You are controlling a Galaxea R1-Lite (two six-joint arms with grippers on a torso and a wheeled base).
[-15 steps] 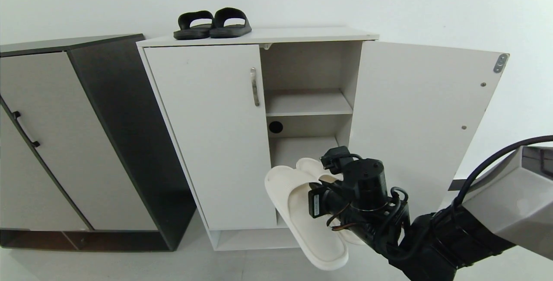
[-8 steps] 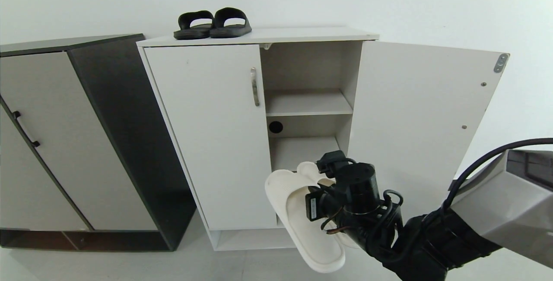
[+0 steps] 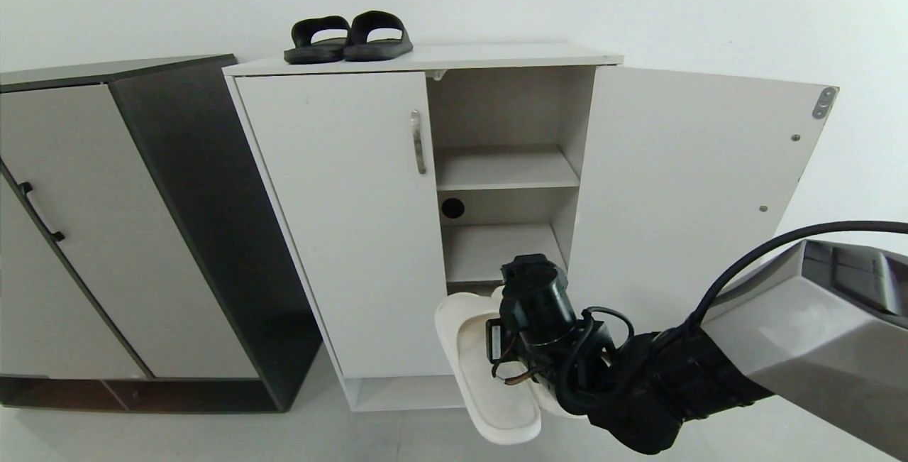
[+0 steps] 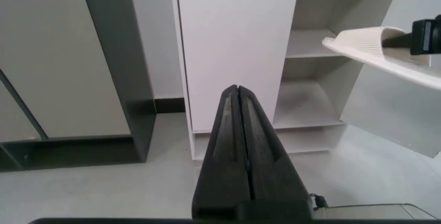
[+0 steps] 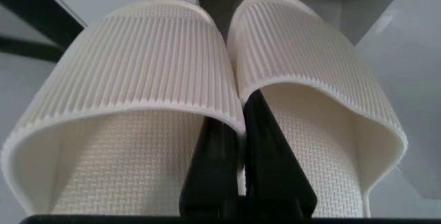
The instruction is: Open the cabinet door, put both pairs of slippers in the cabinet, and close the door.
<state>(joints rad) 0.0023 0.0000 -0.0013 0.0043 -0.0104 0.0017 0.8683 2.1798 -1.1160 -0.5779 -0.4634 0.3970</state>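
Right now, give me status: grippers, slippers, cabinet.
Right gripper shut on white slippers, low before the open compartment. Left gripper shut, holding nothing. Black slippers on cabinet top. Right door open, left door shut.

Slippers: I count four, in two pairs. The black pair [image 3: 379,50] lies at upper centre of the head view, the white pair [image 5: 131,79] at its lower centre.

Cabinets: I count two, a dark cabinet [image 3: 206,221] at the left of the frame and a white cabinet [image 3: 496,56] at centre.

Doors: I count four, a closed door [image 3: 340,235] and an open door [image 3: 681,199] on the white cabinet, and two grey doors [image 3: 64,249] on the dark one.

Handles: two, a metal handle [image 3: 418,143] and a black handle [image 3: 39,213].

Shelves: I see two, an upper shelf [image 3: 504,167] and a lower shelf [image 3: 496,253].

Round hole [image 3: 452,208]: one.

Grippers: two, the left gripper [image 4: 238,93] and the right gripper [image 5: 242,117].
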